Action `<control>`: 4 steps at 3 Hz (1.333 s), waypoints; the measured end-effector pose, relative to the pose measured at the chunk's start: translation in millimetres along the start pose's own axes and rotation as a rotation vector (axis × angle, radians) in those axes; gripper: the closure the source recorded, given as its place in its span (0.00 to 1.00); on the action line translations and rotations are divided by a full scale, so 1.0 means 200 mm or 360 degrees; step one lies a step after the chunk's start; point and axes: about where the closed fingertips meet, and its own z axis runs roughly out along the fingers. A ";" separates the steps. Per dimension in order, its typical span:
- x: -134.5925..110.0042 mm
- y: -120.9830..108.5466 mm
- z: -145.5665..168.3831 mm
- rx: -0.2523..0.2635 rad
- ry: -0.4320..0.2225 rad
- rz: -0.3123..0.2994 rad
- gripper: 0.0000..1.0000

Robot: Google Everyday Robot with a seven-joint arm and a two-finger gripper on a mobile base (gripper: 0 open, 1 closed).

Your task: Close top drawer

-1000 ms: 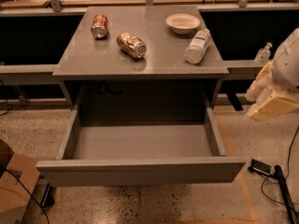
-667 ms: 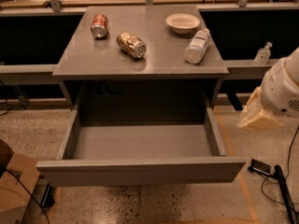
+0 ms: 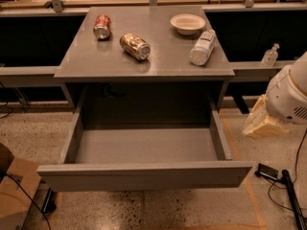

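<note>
The top drawer (image 3: pixel 144 175) is pulled fully out of the grey cabinet. It is wide and shallow with low side walls, its inside is bare, and its long plain front panel faces me at the bottom of the view. My gripper (image 3: pixel 263 122) is at the right, beside the drawer's right wall and apart from it, below the white arm housing (image 3: pixel 292 92). It hangs above the floor and touches nothing.
On the cabinet top (image 3: pixel 91 61) lie a red can (image 3: pixel 102 26), a gold can (image 3: pixel 135 46), a white bowl (image 3: pixel 187 23) and a plastic bottle (image 3: pixel 202 48) on its side. A small bottle (image 3: pixel 270 56) stands on the right ledge. A cardboard box (image 3: pixel 17 195) and cables (image 3: pixel 288 190) are on the floor.
The arm and gripper have moved down and slightly left, closer to the drawer's right side. The drawer has not moved.
</note>
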 end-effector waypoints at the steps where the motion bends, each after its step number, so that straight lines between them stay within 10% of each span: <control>1: -0.01 0.10 0.27 -0.0189 -0.0055 0.0027 1.00; 3: -0.05 0.46 1.00 -0.0690 -0.0157 0.0107 1.00; 4: -0.04 0.54 1.22 -0.0737 -0.0158 0.0167 1.00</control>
